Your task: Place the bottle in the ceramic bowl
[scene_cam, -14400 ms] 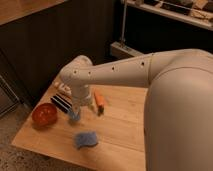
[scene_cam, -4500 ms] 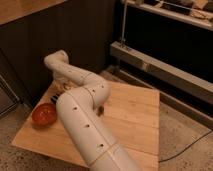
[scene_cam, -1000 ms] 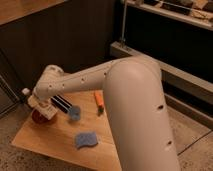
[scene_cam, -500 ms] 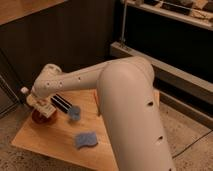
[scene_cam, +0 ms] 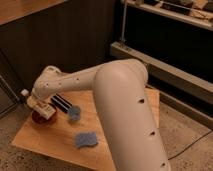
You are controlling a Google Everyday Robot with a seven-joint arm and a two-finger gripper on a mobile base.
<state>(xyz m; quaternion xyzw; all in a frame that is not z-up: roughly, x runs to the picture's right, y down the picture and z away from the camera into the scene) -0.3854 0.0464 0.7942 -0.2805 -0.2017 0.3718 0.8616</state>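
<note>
The ceramic bowl [scene_cam: 45, 119], glossy orange-red, sits near the left edge of the wooden table [scene_cam: 50, 146]. My gripper [scene_cam: 38, 105] hangs directly over the bowl, shut on the bottle [scene_cam: 28, 97]. The bottle lies tilted in the grip, its white cap sticking out up and to the left, past the bowl's rim. Its lower end and most of the bowl's inside are hidden behind the gripper. The white arm sweeps in from the lower right and covers much of the table.
A small blue cup [scene_cam: 74, 113] stands just right of the bowl. A dark ribbed object [scene_cam: 63, 103] lies behind it. A blue cloth [scene_cam: 86, 139] rests nearer the front. A dark wall and a metal shelf [scene_cam: 165, 62] stand behind the table.
The gripper with the bottle has sunk slightly toward the bowl. The big arm link has shifted a little to the left.
</note>
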